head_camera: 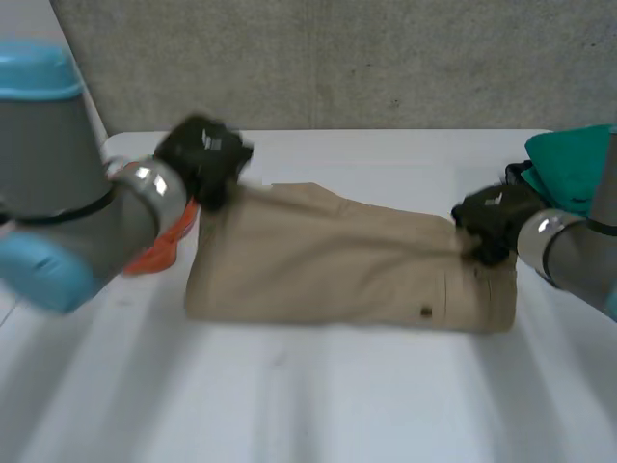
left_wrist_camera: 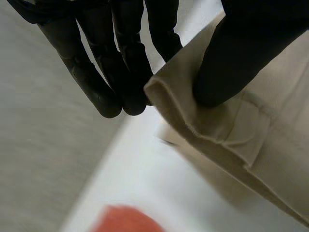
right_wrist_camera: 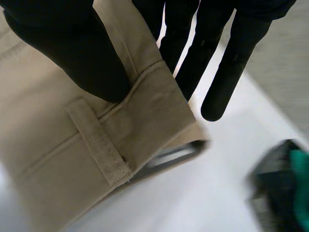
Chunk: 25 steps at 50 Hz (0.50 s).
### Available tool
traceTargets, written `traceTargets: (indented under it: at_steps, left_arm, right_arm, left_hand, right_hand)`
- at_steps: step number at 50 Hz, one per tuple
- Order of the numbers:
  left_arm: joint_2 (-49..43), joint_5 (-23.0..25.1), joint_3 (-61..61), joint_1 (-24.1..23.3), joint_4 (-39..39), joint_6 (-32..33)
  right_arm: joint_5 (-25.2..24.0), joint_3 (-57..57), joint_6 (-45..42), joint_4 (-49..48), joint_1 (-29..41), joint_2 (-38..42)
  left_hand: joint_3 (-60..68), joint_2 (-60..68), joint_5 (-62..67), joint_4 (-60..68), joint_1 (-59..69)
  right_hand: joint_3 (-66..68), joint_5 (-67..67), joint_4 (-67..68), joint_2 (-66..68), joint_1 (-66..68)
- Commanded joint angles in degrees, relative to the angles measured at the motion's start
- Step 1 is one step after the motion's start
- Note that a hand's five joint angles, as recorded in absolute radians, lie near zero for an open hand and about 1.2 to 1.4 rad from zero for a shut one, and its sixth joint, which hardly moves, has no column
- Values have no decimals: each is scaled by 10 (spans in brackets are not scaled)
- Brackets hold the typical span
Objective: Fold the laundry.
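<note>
Noted khaki trousers point(head_camera: 337, 260) lying folded on white table point(head_camera: 289, 405), long axis running from left hand point(head_camera: 202, 154) across to right hand point(head_camera: 494, 220). Each pinching an end corner between thumb and fingers (belt loop just beside right thumb). Orange cloth point(head_camera: 164, 246) near left hand, teal cloth point(head_camera: 569, 169) beside right hand. Grey wall point(head_camera: 337, 58) beyond both.

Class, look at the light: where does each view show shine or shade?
Head view: shine on the left arm's metal wrist ring. Left wrist view: the trousers look darker under their lifted edge. Right wrist view: dark shade beneath the trousers' raised corner.
</note>
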Motion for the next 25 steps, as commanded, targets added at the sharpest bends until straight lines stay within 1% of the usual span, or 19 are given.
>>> traceTargets:
  at_steps: [1,4,5,6,7,8,9,10,11,13,16,19,20,21,24,25]
  left_arm:
    - [-258,-63,385,-32,-30,-35]
    - [-326,-68,481,-37,-64,-30]
    - [-369,-69,537,-39,-82,-34]
    - [-389,-68,563,-41,-86,-36]
    - [-406,-68,587,-44,-87,-37]
    - [-417,-67,607,-44,-86,-38]
    - [-438,-69,636,-44,-84,-44]
    - [-446,-71,645,-44,-82,-47]
    - [-451,-74,651,-44,-79,-51]
    - [-450,-80,645,-45,-69,-71]
    - [-432,-83,617,-46,-61,-92]
    - [-390,-83,538,-45,-52,-117]
    - [-377,-83,516,-44,-50,-120]
    - [-352,-80,467,-43,-38,-126]
    - [-311,-74,398,-42,-17,-133]
    - [-286,-67,352,-41,0,-137]
  right_arm:
    - [68,-66,11,-158,5,79]
    - [74,-90,2,-214,9,122]
    - [72,-100,-4,-240,12,143]
    - [72,-104,-7,-251,13,152]
    - [72,-109,-11,-265,13,163]
    - [72,-115,-16,-280,13,174]
    - [78,-127,-24,-310,18,195]
    - [79,-131,-28,-322,20,205]
    - [81,-132,-32,-336,23,211]
    - [90,-132,-39,-362,26,217]
    - [102,-120,-33,-362,27,202]
    - [121,-90,-18,-339,31,159]
    - [123,-81,-14,-328,31,144]
    - [127,-61,-1,-300,32,112]
    - [125,-37,18,-250,33,72]
    - [124,-24,33,-210,30,53]
  left_hand:
    - [119,114,138,115,131]
    - [119,114,138,115,131]
    - [119,114,138,115,131]
    - [119,114,138,115,131]
    - [119,114,138,115,131]
    - [119,114,138,115,131]
    - [-259,-263,-239,-263,-247]
    - [-506,-510,-486,-510,-494]
    - [-581,-586,-562,-585,-569]
    - [-581,-586,-562,-585,-569]
    - [-581,-586,-562,-585,-569]
    - [-581,-586,-562,-585,-569]
    - [-581,-586,-562,-585,-569]
    - [-581,-586,-562,-585,-569]
    - [-581,-586,-562,-585,-569]
    - [-581,-586,-562,-585,-569]
  right_hand:
    - [119,116,113,128,152]
    - [119,116,113,128,152]
    - [119,116,113,128,152]
    - [119,116,113,128,152]
    - [-17,-19,-22,-7,17]
    - [-273,-275,-278,-263,-239]
    - [-581,-584,-587,-572,-548]
    - [-581,-584,-587,-572,-548]
    - [-581,-584,-587,-572,-548]
    - [-581,-584,-587,-572,-548]
    - [-581,-584,-587,-572,-548]
    - [-581,-584,-587,-572,-548]
    - [-581,-584,-587,-572,-548]
    - [-581,-584,-587,-572,-548]
    - [-581,-584,-587,-572,-548]
    - [-581,-584,-587,-572,-548]
